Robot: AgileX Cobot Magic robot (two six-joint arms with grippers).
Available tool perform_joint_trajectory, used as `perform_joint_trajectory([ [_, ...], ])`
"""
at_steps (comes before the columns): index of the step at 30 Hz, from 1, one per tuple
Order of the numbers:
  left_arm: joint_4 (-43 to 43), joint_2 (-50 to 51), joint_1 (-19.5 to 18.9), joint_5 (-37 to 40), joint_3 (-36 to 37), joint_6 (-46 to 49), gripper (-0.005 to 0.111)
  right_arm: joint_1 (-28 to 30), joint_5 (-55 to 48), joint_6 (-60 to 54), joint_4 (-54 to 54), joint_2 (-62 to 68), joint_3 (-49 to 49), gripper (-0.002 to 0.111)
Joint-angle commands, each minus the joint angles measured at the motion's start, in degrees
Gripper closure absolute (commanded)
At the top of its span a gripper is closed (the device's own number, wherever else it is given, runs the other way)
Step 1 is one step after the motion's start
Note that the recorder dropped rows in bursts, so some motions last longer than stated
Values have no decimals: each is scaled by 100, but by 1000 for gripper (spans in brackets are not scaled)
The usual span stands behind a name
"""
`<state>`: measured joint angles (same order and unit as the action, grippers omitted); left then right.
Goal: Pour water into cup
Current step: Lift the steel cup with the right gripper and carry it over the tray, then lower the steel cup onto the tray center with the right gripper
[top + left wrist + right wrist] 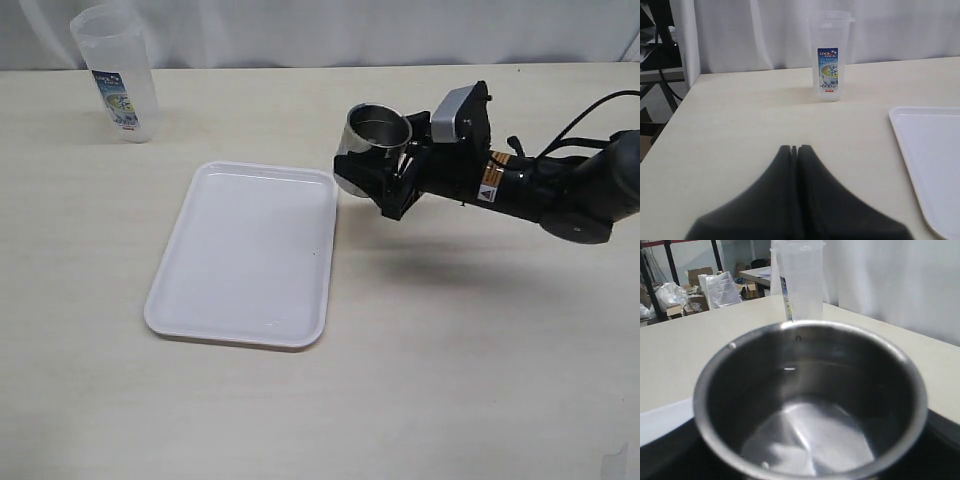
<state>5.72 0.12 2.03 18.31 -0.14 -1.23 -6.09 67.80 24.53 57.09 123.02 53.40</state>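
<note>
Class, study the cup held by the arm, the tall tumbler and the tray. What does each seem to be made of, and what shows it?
Cup: likely stainless steel, polished, judging by its mirror-like grey reflections. Tumbler: probably translucent plastic, slightly frosted, since the backdrop shows dimly through it. Tray: seemingly white plastic, smooth and glossy, though melamine cannot be ruled out.

We saw the shiny steel cup (378, 135) nearly upright, upper right of centre, only bare metal glinting inside.
</note>
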Motion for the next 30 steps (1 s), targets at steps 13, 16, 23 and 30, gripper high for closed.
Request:
perform_joint_trajectory([
  [13, -26, -12, 2, -21, 14, -16, 107, -1394, -1192, 525, 35, -65, 1131, 104],
  [16, -26, -12, 2, -21, 14, -16, 107, -1608, -1288, 525, 35, 94, 1336, 104],
  [23, -26, -12, 2, 3, 14, -16, 107, -1734, -1269, 525, -112, 881, 1849, 104],
  [30, -38, -12, 2, 18, 14, -16, 107, -1734, -1234, 525, -112, 1367, 2156, 104],
])
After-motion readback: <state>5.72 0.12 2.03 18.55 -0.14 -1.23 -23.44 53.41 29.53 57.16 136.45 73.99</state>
